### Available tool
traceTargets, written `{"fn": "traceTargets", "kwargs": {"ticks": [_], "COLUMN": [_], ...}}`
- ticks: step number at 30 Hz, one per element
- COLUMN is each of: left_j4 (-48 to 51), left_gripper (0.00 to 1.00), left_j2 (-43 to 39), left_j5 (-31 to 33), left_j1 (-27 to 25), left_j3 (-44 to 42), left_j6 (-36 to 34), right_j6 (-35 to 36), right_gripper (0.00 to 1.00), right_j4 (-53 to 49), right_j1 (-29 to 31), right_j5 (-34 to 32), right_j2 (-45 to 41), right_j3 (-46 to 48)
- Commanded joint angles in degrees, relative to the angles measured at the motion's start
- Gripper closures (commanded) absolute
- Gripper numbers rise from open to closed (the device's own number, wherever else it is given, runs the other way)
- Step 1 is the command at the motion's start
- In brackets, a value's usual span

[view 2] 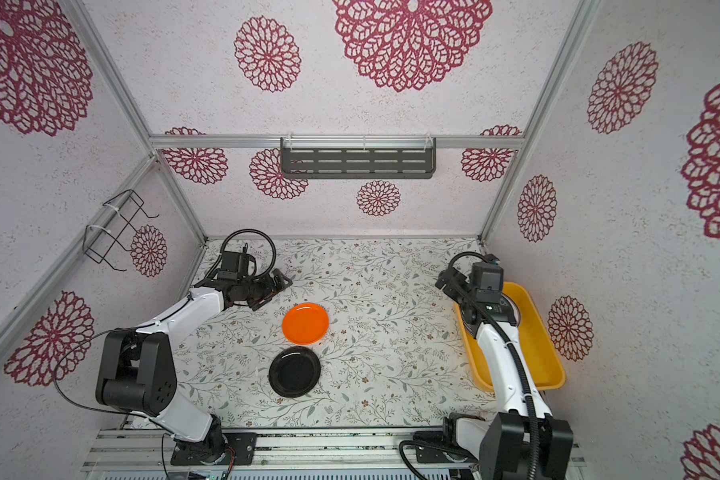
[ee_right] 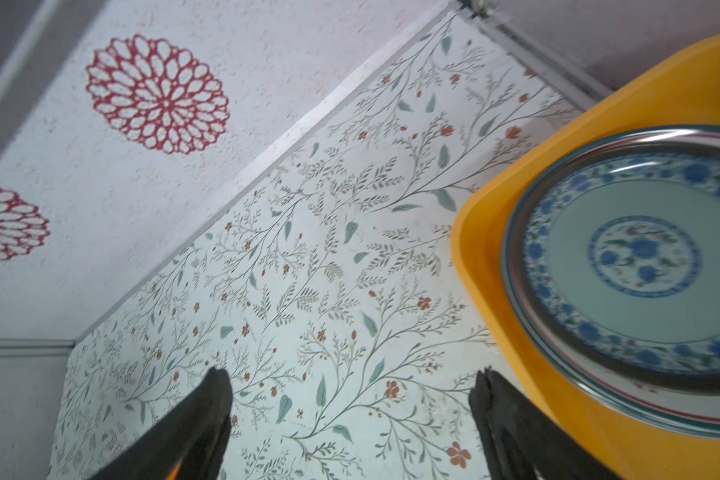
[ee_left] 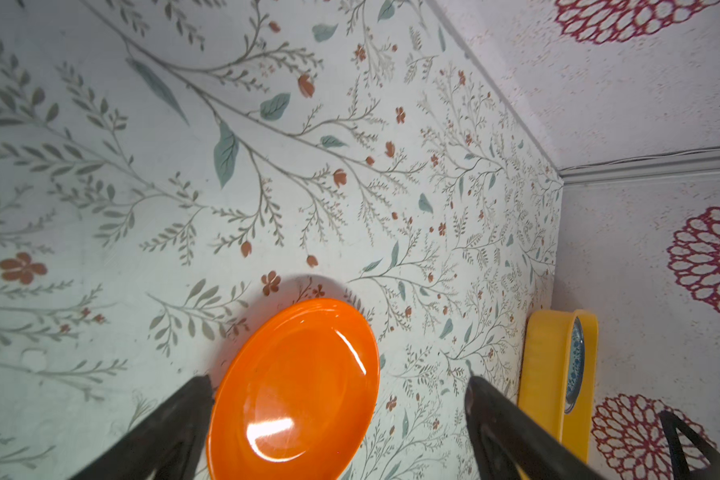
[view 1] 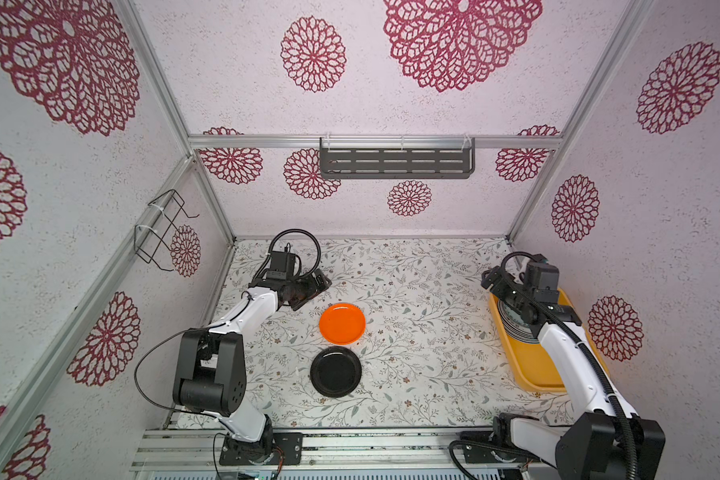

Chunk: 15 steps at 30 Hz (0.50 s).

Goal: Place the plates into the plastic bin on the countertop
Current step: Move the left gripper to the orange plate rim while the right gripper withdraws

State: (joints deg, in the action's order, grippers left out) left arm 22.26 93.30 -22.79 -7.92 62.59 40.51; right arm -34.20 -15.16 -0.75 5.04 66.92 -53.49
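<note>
Left wrist view: the left gripper (ee_left: 338, 380) stands with its two black fingers (ee_left: 175, 424) spread wide and nothing clasped. A glossy round orange plate (ee_left: 296, 386) lies flat on the white vine-printed countertop (ee_left: 267, 187) under the gap between them. Its rim is close beside one fingertip; contact cannot be told. A shallow yellow-orange plastic bin (ee_left: 541, 361) appears beyond.

Both top views, dial centred on the orange plate (view 1: 342, 323) (view 2: 305, 323), 12 o'clock at the countertop's far edge: the left gripper (view 1: 312, 294) (view 2: 272, 293) sits between 10 and 11 o'clock, just beside the plate. A round glossy black plate (view 1: 336, 372) (view 2: 294, 372) lies at 6 o'clock, near but apart. The bin (view 1: 533, 365) (view 2: 545, 357) lies at 3 o'clock, well apart, along the countertop's edge. A stack of plates (view 1: 510, 326) occupies the bin's 12 o'clock half, partly hidden by the right arm (view 1: 566, 357).

Right wrist view: the right gripper (ee_right: 351, 372) is likewise parted wide and empty, over bare countertop just beside the bin's rim (ee_right: 474, 249). A white blue-floral plate (ee_right: 645, 257) tops the stack, resting on larger plates with grey and red-lined rims. In a top view the right gripper (view 1: 493, 282) sits at the bin's 11 o'clock corner, and the orange plate lies between 8 and 9 o'clock of it, well apart.
</note>
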Motion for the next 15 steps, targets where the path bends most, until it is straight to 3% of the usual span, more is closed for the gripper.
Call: {"fn": "traceTargets", "kwargs": {"ticks": [1, 5, 15], "left_j4": [3.06, 7.68, 0.34], "left_gripper": [0.01, 0.03, 0.09], "left_j2": [0.31, 2.44, 3.38], "left_j5": [-5.98, -5.59, -8.83], "left_j1": [0.45, 0.54, 1.31], "left_j3": [-1.41, -3.31, -10.28], "left_j6": [-3.86, -6.59, -6.24], "right_j6": [-3.56, -3.43, -2.32], "right_gripper": [0.05, 0.04, 0.03], "right_j4": [5.71, 6.11, 5.83], "right_j1": [5.73, 12.02, 17.96], "right_j5": [-2.83, -5.35, -4.58], "right_j2": [1.3, 5.75, 12.86], "right_j3": [-0.15, -2.73, -8.17]}}
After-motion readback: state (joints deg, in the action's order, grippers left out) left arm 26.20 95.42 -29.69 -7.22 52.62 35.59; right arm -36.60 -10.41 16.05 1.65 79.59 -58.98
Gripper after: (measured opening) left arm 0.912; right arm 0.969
